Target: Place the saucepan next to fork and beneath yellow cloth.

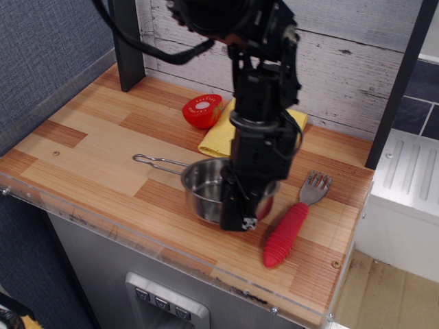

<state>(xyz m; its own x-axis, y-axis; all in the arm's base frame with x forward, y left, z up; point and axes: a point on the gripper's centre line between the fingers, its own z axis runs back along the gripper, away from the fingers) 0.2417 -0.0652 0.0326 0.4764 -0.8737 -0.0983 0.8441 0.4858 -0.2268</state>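
Observation:
The shiny steel saucepan [204, 188] sits low on the wooden counter, its wire handle [156, 163] pointing left. It lies just in front of the yellow cloth [218, 131] and left of the red-handled fork [291, 225]. My black gripper [236, 209] reaches down over the pan's right rim and looks shut on it. The arm hides most of the cloth and the pan's right side. I cannot tell whether the pan rests on the wood or hangs just above it.
A round red tomato-like toy [202, 111] lies at the cloth's left edge. A black post [127, 44] stands at the back left. A clear lip [164, 250] runs along the counter's front edge. A white appliance [411, 185] stands to the right.

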